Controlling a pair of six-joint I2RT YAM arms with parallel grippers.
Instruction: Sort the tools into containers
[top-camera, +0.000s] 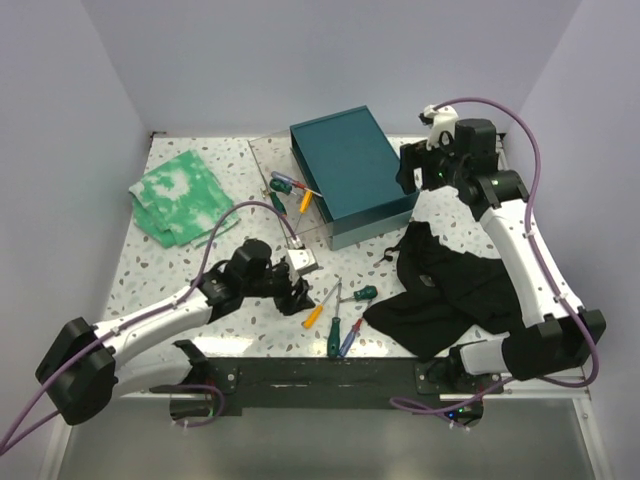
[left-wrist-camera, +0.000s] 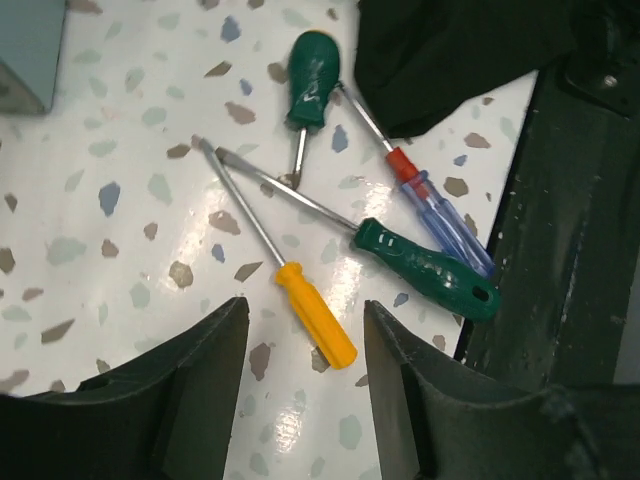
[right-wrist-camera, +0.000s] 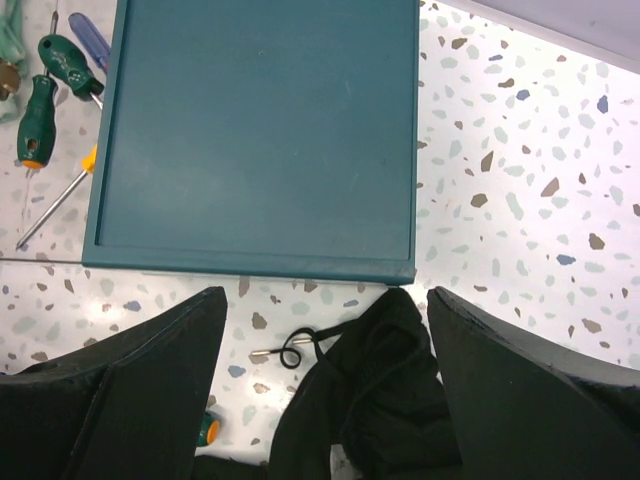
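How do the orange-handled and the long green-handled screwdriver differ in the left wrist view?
The orange-handled screwdriver has a slim handle; the long green-handled screwdriver a thicker, printed one. The orange one lies steeper than the green. Both lie flat, tips close together.

Bright, even overhead light casts only soft shadows. In the left wrist view the glossy table (left-wrist-camera: 130, 150) shows white glare at mid-frame. The left pincer (left-wrist-camera: 305, 312) and right pincer (right-wrist-camera: 325, 300) look dark and slightly blurred at the lower edges.
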